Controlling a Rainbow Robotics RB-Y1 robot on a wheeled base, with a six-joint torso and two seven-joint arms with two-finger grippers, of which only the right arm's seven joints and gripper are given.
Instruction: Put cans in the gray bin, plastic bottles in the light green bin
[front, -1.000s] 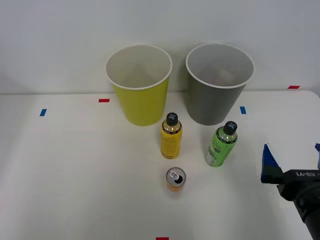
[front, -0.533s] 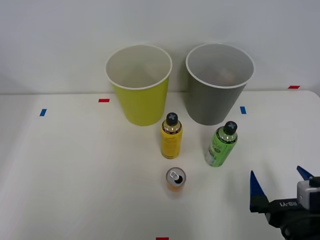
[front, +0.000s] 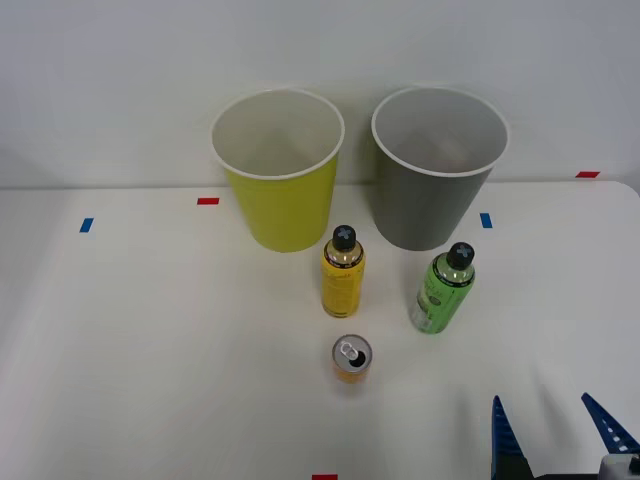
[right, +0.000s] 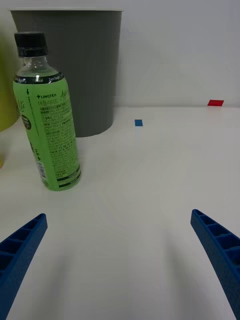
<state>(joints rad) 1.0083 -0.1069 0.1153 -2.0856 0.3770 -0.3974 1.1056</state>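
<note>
The right gripper (front: 553, 432) hovers at the table's (front: 150, 330) near right edge, fingers apart, holding nothing. The green-labelled bottle (right: 46, 112) stands upright before the gray bin (front: 437, 165), mid-table.

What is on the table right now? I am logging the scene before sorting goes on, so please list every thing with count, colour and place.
light green bin: one, yellow-green with white rim, back of the table, left of the gray bin.
gray bin: one, dark gray with white rim, back right.
yellow-labelled bottle: one, black cap, upright before the light green bin.
green-labelled bottle: one, black cap, upright before the gray bin.
orange can: one, silver top, upright, nearer the robot than the yellow-labelled bottle.
tape marks: several, red and blue, scattered on the white table.
right gripper: one, blue ribbed fingers, open, near right edge.
</note>
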